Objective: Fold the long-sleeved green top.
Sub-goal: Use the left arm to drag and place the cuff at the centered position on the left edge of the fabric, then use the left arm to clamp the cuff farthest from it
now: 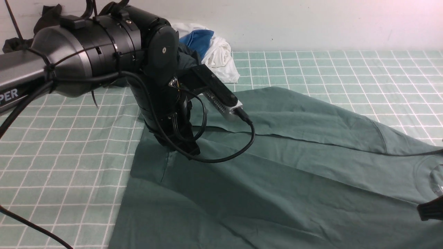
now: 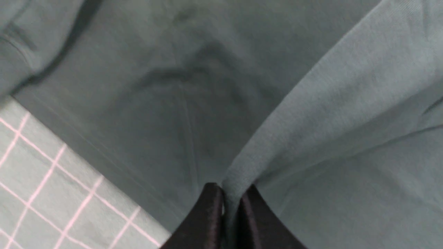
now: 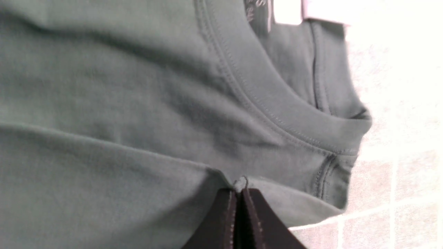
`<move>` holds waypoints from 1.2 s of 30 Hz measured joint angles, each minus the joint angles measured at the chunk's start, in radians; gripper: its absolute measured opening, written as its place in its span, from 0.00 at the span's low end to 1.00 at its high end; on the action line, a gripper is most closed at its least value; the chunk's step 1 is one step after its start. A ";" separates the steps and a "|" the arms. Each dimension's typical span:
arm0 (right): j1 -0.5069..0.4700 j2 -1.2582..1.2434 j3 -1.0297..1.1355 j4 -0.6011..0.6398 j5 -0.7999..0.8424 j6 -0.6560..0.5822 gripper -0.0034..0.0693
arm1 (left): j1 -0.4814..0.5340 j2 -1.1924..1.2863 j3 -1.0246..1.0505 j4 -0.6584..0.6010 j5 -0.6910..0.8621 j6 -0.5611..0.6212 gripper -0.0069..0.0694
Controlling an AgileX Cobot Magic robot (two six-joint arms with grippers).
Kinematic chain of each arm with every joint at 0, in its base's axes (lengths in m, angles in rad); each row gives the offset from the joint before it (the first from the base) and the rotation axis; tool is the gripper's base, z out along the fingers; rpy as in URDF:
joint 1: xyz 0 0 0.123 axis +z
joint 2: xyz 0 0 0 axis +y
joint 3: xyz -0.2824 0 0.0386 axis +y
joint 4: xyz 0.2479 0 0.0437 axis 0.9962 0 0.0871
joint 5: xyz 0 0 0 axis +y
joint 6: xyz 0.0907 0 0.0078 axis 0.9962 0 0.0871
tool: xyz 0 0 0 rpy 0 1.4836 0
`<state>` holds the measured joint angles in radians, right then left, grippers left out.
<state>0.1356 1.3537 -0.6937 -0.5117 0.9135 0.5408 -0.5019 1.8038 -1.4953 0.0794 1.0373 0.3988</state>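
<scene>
The green long-sleeved top (image 1: 277, 173) lies spread over the checked cloth, its neck hole at the right edge (image 1: 429, 173). My left gripper (image 1: 188, 150) is raised over the top's left part. In the left wrist view it (image 2: 231, 197) is shut on a pinched ridge of green fabric (image 2: 311, 114). My right gripper (image 1: 431, 209) shows only as a black tip at the right edge. In the right wrist view it (image 3: 237, 193) is shut on a fold of the top just below the ribbed collar (image 3: 277, 103).
A pile of white and blue clothes (image 1: 211, 48) lies at the back by the wall. A black garment (image 1: 48, 17) sits at the back left. The green checked tablecloth (image 1: 62, 155) shows left and at the back right. My left arm's cable (image 1: 225, 157) loops over the top.
</scene>
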 joint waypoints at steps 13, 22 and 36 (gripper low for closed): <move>-0.068 0.013 -0.008 0.019 -0.069 0.003 0.39 | 0.000 0.126 -0.027 0.080 -0.201 -0.088 0.49; -0.060 0.013 -0.144 0.107 -0.060 -0.058 0.58 | 0.112 0.168 -0.240 0.136 -0.159 -0.399 0.78; -0.020 0.014 -0.180 0.276 -0.063 -0.254 0.58 | 0.383 0.542 -0.491 -0.117 -0.184 -0.399 0.78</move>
<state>0.1152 1.3681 -0.8739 -0.2359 0.8503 0.2871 -0.1187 2.3458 -1.9861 -0.0380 0.8532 0.0000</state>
